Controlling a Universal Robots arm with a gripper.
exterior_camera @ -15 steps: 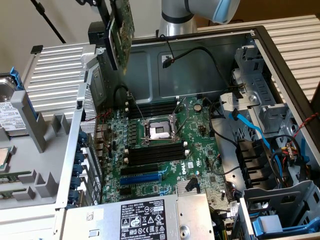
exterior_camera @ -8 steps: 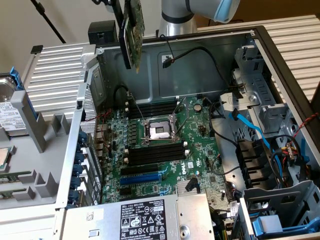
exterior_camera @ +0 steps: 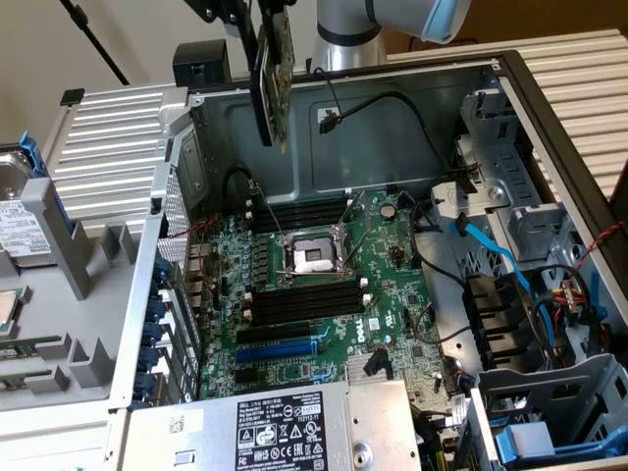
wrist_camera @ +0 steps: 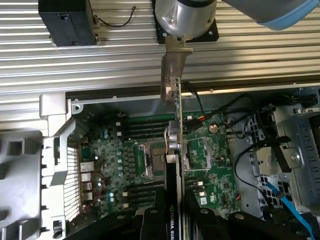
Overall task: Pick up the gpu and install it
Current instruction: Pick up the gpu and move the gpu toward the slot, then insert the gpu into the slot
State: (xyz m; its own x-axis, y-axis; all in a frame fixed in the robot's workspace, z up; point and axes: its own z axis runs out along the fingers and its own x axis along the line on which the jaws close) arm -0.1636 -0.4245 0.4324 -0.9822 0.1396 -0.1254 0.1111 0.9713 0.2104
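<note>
Tool [wrist_camera: 175, 220] grips gpu [wrist_camera: 172, 150] edge-on above motherboard [wrist_camera: 215, 165].

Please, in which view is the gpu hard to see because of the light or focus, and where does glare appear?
Exterior view: the gpu hangs dark and slightly soft against the bright wall; the grey case wall shows mild sheen. Wrist view: the gpu is seen edge-on, its near end blurred; the ribbed metal surface behind reflects bright light.

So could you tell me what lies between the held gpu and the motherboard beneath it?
Nothing solid: the exterior view shows the gpu, clamped in the gripper, hanging in open air above the motherboard, with only the case's back wall behind.
</note>
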